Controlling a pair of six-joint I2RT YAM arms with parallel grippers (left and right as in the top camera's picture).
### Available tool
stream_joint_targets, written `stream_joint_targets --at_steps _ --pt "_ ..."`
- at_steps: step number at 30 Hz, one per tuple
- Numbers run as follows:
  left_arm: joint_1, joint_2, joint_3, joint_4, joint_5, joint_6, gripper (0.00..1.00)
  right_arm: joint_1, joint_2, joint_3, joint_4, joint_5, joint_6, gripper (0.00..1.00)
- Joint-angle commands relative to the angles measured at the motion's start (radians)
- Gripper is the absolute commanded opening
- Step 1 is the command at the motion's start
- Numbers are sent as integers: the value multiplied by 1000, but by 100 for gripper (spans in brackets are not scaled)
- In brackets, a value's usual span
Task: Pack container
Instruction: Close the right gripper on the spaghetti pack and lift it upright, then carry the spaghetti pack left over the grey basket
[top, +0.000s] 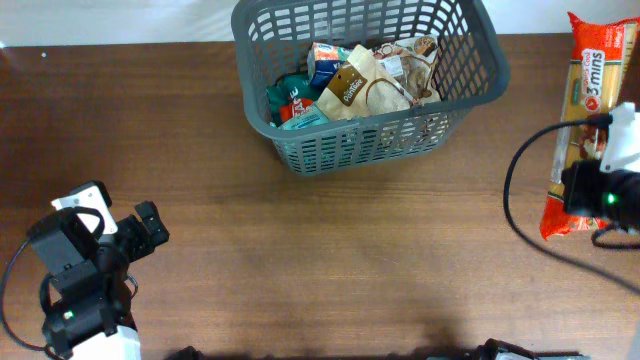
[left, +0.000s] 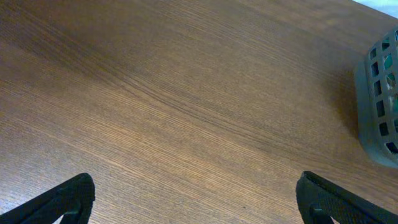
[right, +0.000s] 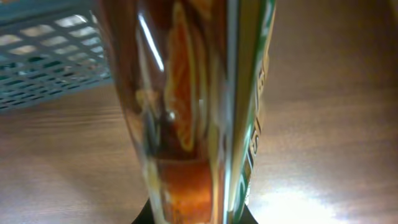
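Wooden desk (top: 300, 260) with the container (top: 360, 150) upright at its far side, part-filled with grocery packets (top: 360, 85).

Right of the container, the right pincer (top: 588, 192) is pinching a long orange pasta packet (top: 590, 100) near its lower end. Front-left of the container and well apart, the left pincer (left: 196, 199) is spread wide with nothing in it. The container looks light and stiff; take hold at its thick rim, not the lattice. The packet film looks slick and its contents brittle.
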Motion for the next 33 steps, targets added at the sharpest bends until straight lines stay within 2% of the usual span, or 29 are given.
stream_joint_targets --at_steps 1,11,16,21,23,27,33 --pt "-5 0 -4 3 26 15 99 25 -107 31 41 -50 -26 4" --pt "-5 0 -4 2 26 15 99 82 -284 76 76 -53 -25 4" --pt "-18 0 -4 3 26 16 99 82 -311 75 118 -53 -6 4" --pt "-44 0 -4 3 26 16 99 82 -243 75 121 -222 16 4" --pt "-44 0 -4 3 26 16 99 82 -148 75 124 -354 -4 4" --pt "-44 0 -4 3 26 16 99 82 -38 76 136 -389 -53 4" --pt "-44 0 -4 3 26 16 99 85 72 112 265 -383 -78 4"
